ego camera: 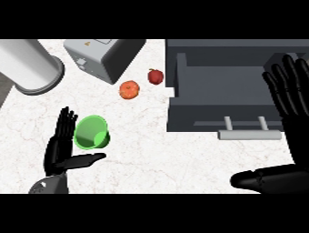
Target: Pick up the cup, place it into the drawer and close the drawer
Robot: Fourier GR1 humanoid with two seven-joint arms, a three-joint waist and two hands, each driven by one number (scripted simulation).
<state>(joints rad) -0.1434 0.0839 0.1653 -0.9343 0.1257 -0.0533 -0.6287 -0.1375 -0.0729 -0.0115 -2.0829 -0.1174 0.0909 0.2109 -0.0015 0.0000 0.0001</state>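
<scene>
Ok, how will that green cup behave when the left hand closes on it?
The green cup looks thin-walled and hollow, so probably light and stiff. Its round, smooth wall may slip or skid away on the marble counter if the open left hand pushes it from one side. Knocked over, it would likely roll.
</scene>
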